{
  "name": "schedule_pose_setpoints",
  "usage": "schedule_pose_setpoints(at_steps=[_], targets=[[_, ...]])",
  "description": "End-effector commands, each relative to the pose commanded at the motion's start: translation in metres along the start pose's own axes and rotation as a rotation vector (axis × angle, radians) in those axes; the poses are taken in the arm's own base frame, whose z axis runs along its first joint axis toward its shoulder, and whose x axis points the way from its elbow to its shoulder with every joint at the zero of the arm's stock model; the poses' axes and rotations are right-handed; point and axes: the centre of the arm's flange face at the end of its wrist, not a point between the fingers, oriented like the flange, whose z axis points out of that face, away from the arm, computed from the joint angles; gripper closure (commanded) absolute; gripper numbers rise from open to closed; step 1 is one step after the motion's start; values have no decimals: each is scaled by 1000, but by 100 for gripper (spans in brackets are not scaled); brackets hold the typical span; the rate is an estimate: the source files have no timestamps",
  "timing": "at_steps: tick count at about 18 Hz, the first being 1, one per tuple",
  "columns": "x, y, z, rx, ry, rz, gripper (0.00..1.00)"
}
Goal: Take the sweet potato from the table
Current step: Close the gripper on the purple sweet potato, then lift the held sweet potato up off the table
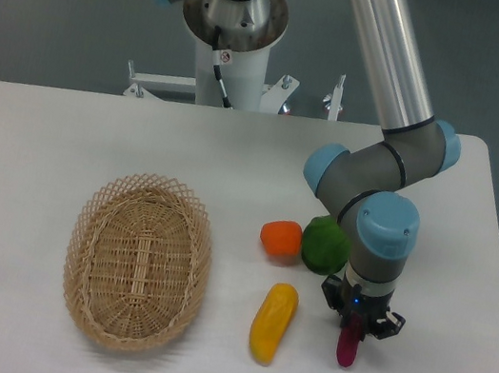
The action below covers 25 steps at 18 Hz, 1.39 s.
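Nearest the camera, the sweet potato lies flat at the table's front right, its far end between the fingers of the gripper, which is closed on it from directly above. Just left lies a yellow vegetable, and further left a wicker basket. Behind these sit an orange item and a green one, touching each other, beside the arm's wrist.
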Motion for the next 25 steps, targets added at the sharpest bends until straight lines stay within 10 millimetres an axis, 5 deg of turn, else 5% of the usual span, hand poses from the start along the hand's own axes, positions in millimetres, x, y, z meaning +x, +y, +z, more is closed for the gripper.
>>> schedule_pose_setpoints(at_steps=[8,16,25], targets=[[-19,-7,-91,90,-97,33,70],[7,-5,-201,113,-51,47,70],[0,44,-229,57,34,191,70]])
